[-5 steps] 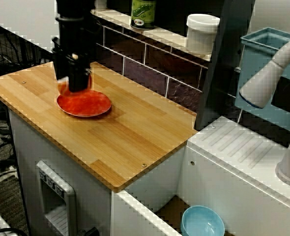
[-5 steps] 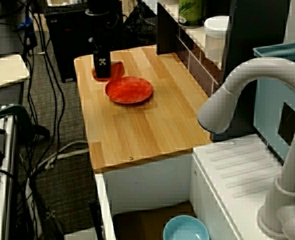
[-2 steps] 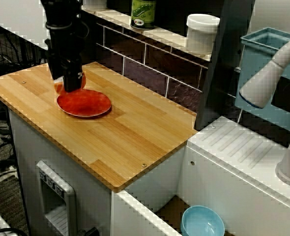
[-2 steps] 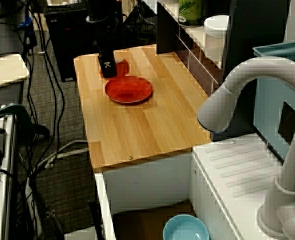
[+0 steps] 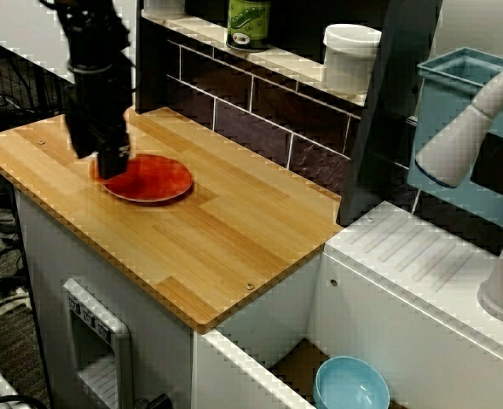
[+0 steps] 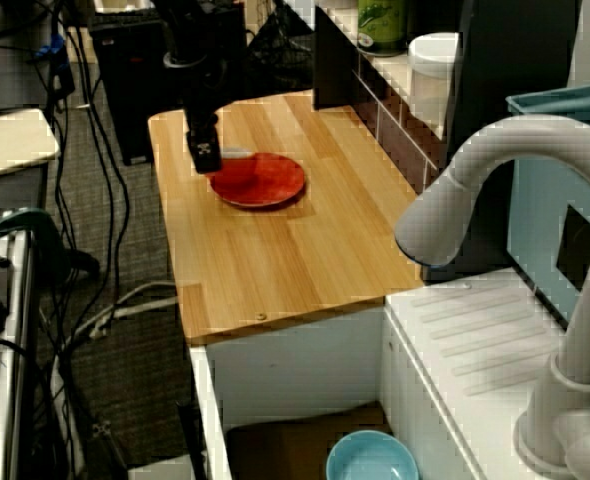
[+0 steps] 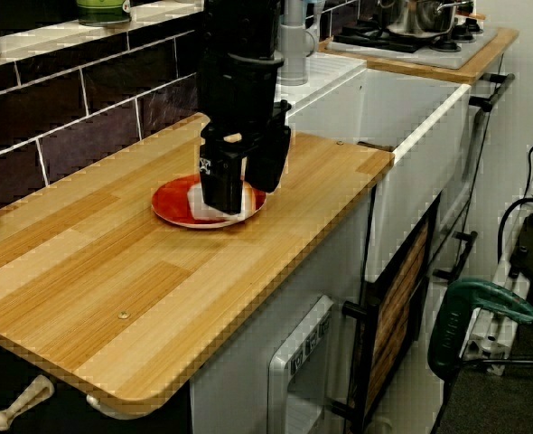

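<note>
A black gripper [image 5: 111, 166] stands low over the left rim of a red plate [image 5: 153, 179] on the wooden counter [image 5: 217, 239]. From the side, the gripper [image 6: 207, 160] sits at the plate's [image 6: 265, 180] far-left edge. In the front view its two dark fingers [image 7: 221, 185] reach down to the plate [image 7: 172, 210], with a pale patch showing between them. A sliver of red shows at the gripper's left in the view from above; I cannot tell whether it is a separate thing or whether the fingers hold anything.
A dark tiled back wall with a shelf holds a green can [image 5: 249, 21] and a white jar [image 5: 350, 55]. A white faucet [image 6: 455, 200] and sink lie to the right. A blue bowl [image 5: 351, 385] sits below. A blue bin [image 5: 460, 94] stands behind the faucet.
The gripper has shifted left and toward the counter's front edge, lower at the plate's rim. The red lump seen beside it earlier still shows at the gripper.
</note>
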Action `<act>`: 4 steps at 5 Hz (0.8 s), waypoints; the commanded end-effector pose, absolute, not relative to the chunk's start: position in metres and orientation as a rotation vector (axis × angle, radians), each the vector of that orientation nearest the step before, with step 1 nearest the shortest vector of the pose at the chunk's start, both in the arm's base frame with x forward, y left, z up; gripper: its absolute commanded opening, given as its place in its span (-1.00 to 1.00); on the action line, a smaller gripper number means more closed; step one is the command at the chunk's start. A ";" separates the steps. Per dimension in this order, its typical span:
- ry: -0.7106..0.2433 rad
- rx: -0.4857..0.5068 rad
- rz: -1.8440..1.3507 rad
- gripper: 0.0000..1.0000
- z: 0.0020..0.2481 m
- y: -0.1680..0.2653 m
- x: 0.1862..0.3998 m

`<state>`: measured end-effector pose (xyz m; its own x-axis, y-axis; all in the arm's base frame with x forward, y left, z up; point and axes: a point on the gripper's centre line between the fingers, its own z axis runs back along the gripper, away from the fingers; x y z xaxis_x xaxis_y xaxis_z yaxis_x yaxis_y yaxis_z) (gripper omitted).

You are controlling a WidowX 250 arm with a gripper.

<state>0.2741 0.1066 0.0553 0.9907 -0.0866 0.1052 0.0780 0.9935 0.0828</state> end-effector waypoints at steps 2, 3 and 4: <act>-0.061 -0.075 0.158 1.00 0.035 0.243 0.201; -0.022 -0.094 0.163 1.00 0.028 0.250 0.186; -0.040 -0.067 0.135 1.00 0.024 0.240 0.188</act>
